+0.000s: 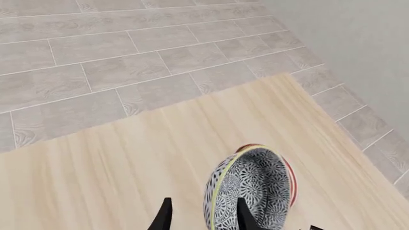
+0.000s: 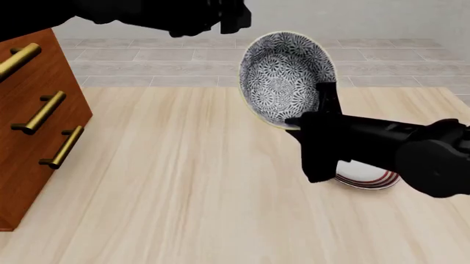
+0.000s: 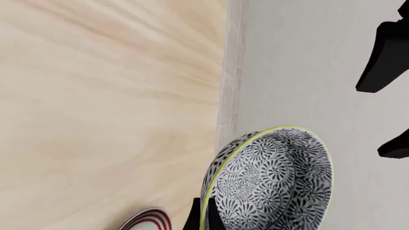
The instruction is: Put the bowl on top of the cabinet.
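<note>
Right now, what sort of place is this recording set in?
A simulated indoor room, probably a bare test scene: a pale wooden table on grey tiled floor by a plain wall, with a wooden cabinet at the side.

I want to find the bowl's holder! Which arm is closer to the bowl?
Right. The right gripper pinches the bowl at its rim, holding it up tilted. The left gripper hangs open near the bowl's upper edge, not touching.

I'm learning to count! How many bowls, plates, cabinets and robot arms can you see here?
Bowls: 1, the patterned bowl, held up by the right arm's tool
Plates: 1, the red-ringed plate
Cabinets: 1, the brown cabinet
Robot arms: 2, the other with the left arm's tool
Total: 5
</note>
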You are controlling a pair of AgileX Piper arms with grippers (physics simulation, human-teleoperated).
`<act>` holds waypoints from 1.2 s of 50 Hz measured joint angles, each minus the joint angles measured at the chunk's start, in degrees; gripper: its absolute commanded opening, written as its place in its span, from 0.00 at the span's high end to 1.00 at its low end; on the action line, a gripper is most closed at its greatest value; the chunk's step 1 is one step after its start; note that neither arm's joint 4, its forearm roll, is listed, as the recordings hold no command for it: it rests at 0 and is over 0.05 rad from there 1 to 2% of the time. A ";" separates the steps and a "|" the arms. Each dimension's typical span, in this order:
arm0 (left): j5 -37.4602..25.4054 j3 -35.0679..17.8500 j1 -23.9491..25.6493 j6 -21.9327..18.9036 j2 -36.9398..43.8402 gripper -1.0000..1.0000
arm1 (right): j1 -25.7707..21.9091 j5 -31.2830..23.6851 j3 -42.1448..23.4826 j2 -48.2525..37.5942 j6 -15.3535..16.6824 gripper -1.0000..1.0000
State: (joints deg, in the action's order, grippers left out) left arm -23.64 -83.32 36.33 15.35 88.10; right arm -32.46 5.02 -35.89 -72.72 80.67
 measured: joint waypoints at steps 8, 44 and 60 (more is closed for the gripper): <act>0.51 0.02 -0.01 -0.27 0.69 0.00 | -0.40 0.00 0.39 0.50 0.15 1.00; 1.96 0.61 -0.34 -1.07 2.80 0.00 | -0.86 0.23 1.46 0.94 0.76 1.00; 2.64 1.03 -0.30 -1.27 3.65 0.00 | -0.87 0.24 1.48 0.95 0.78 1.00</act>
State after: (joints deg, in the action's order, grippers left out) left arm -21.01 -82.29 36.03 14.08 91.74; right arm -33.34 5.26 -34.41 -71.77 81.44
